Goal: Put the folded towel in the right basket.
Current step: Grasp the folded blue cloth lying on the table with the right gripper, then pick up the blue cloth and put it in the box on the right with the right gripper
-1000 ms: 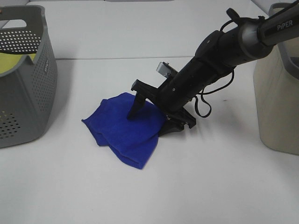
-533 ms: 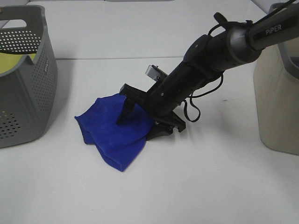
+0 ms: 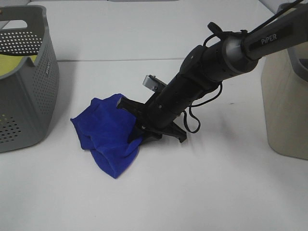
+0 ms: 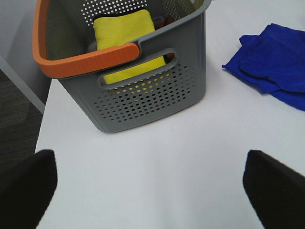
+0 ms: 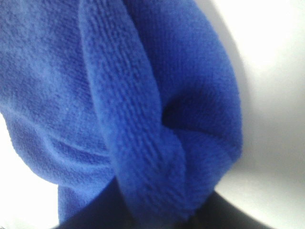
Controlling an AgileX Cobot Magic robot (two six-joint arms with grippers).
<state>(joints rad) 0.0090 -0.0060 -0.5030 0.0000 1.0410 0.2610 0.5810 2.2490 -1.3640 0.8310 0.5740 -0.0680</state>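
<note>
The folded blue towel [image 3: 108, 134] lies bunched on the white table left of centre. It also shows in the left wrist view [image 4: 274, 62]. My right gripper [image 3: 134, 120] reaches across the middle, low on the table, and is shut on the towel's right edge. In the right wrist view the blue cloth [image 5: 143, 105] fills the frame, folded up against a dark finger [image 5: 157, 217]. The right basket [image 3: 286, 110], beige, stands at the right edge, far from the towel. My left gripper [image 4: 147, 191] is open and empty, near the grey basket; the exterior view does not show it.
A grey perforated basket [image 3: 26, 96] stands at the left edge, close to the towel. In the left wrist view it has an orange handle [image 4: 86, 57] and holds a yellow towel [image 4: 126, 43]. The table's left edge [image 4: 43, 119] drops to a dark floor.
My right gripper has slid left along the table, pushing the towel left and bunching it. The jaws, earlier spread over the cloth, have closed on its right edge.
</note>
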